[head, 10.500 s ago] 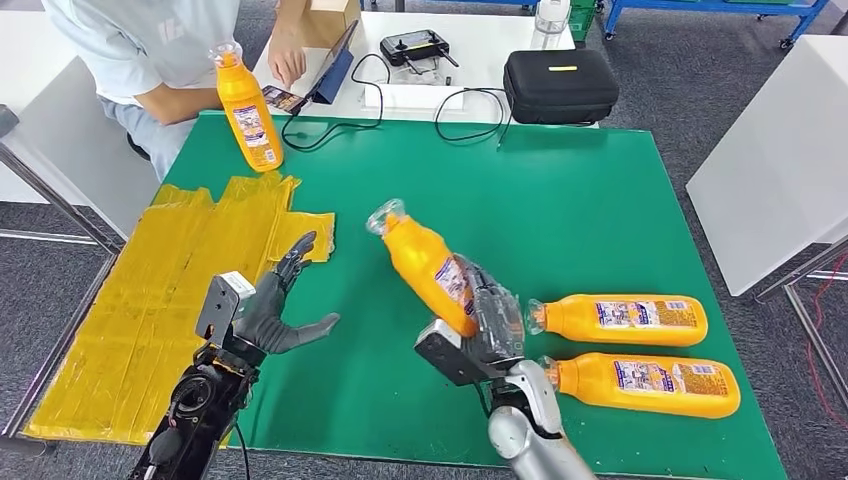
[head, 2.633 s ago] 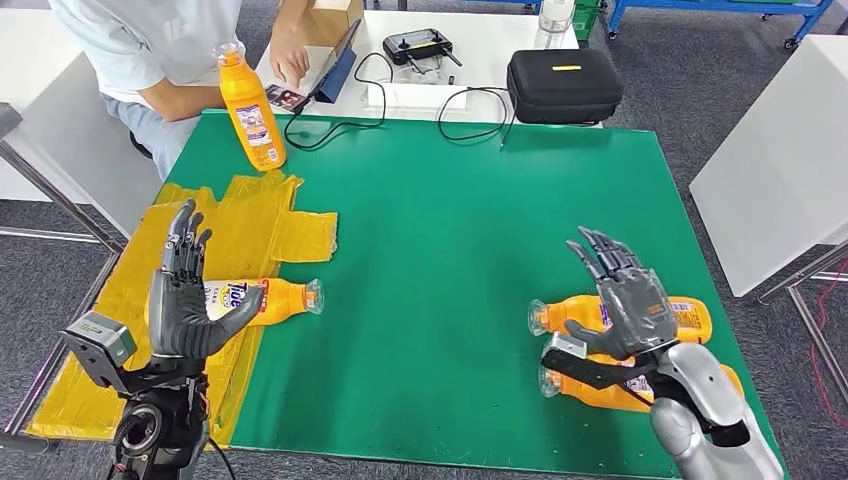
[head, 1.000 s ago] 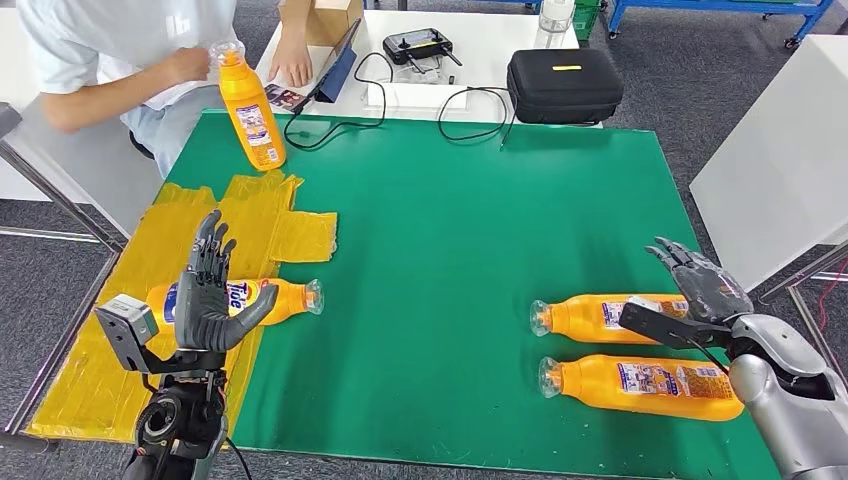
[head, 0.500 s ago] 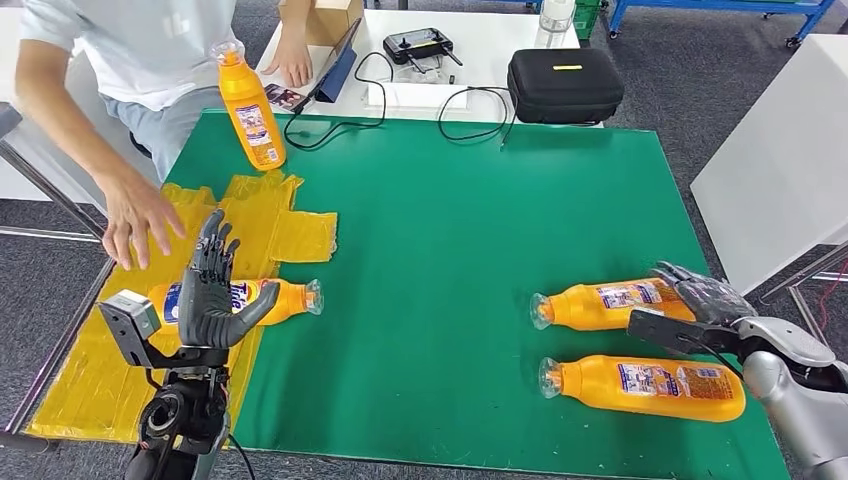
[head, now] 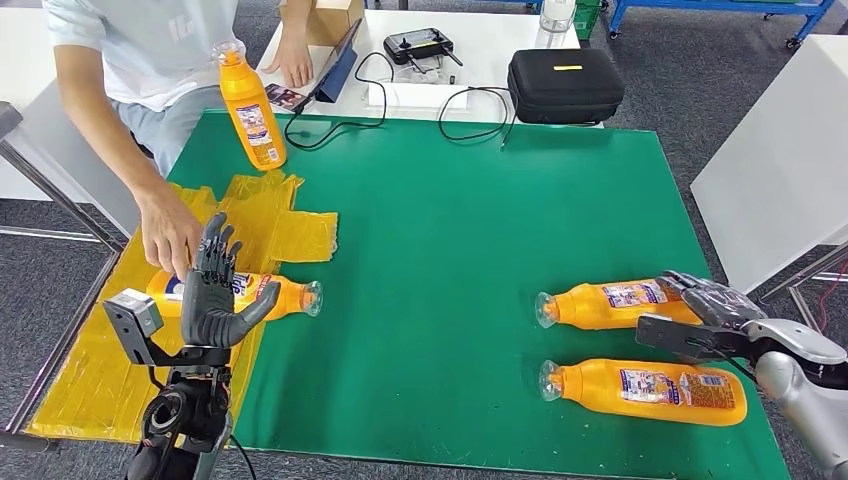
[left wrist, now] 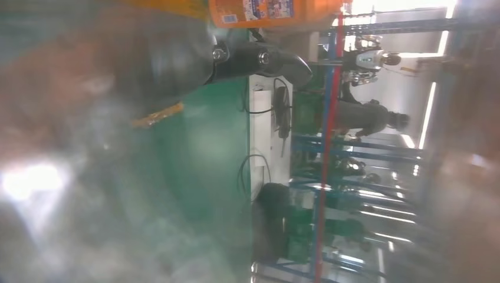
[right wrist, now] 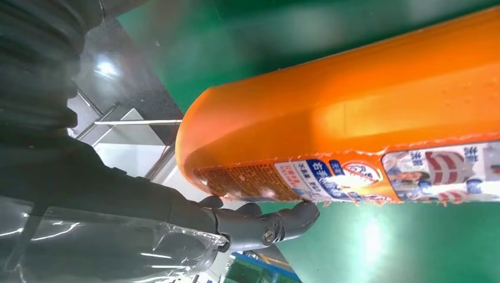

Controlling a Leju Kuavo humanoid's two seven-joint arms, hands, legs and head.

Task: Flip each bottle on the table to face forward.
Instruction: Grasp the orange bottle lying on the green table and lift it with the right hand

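Bottles: two lie on the green mat, the far bottle [head: 612, 304] and the near bottle [head: 645, 391]; a third bottle [head: 236, 294] lies on yellow tape.
Right hand [head: 706, 303]: open against the far bottle's base, not gripping.
Left hand [head: 213, 291]: open, raised above the third bottle beside a person's hand [head: 170, 232].
Technique: likely close firmly, then roll the label upward.
Room: mat edge [head: 760, 440] close; bare mat toward centre.
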